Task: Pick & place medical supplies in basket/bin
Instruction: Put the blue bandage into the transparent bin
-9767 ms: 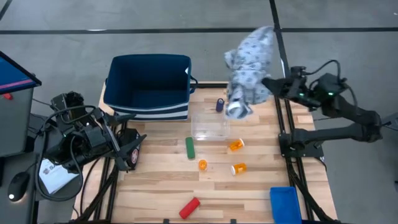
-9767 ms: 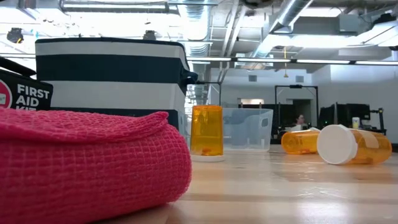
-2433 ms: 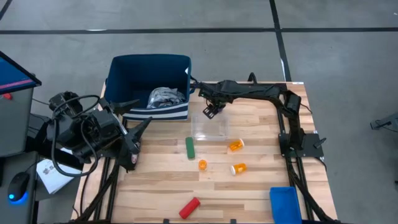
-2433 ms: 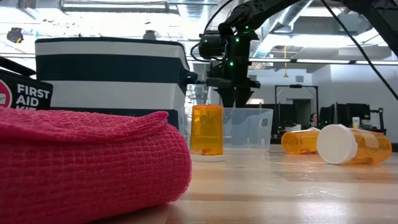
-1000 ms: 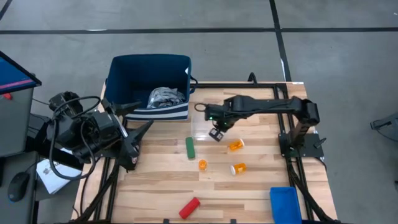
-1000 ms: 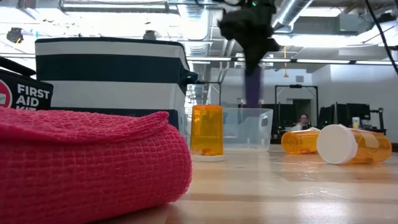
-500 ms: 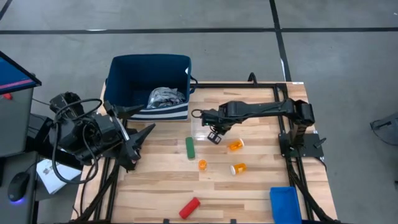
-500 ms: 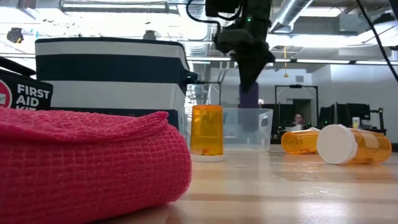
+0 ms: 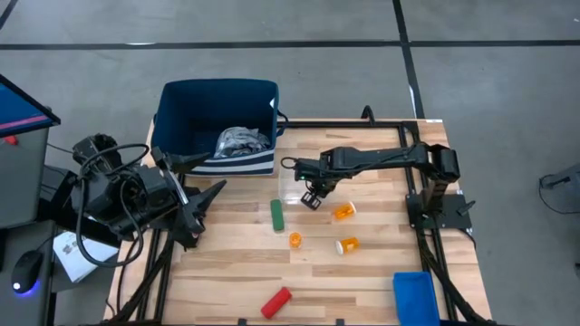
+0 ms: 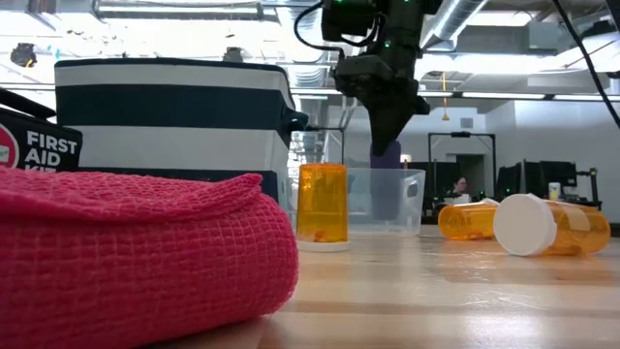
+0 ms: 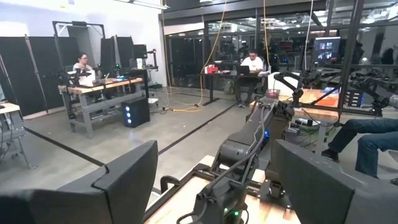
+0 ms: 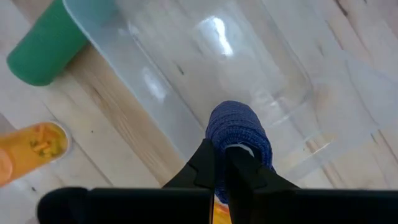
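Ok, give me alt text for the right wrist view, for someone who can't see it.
The right gripper holds a purple cylinder upright over the clear plastic tray on the wooden table. A green cylinder lies beside the tray, and an orange pill bottle stands nearby.

- From my high view, the right gripper (image 9: 313, 196) covers whatever it grips; the roll cannot be made out there.
- On my right wrist feed, the purple roll (image 12: 238, 132) is partly masked by the dark fingertips (image 12: 239, 169) pinching it, and the green cylinder (image 12: 47, 53) is cropped at 10 o'clock.
- My low view loses the lower part of the navy basket (image 10: 170, 116) behind the red roll (image 10: 136, 254), itself cropped at 7 o'clock.
- The blue bin (image 9: 416, 297) runs off at 5 o'clock.
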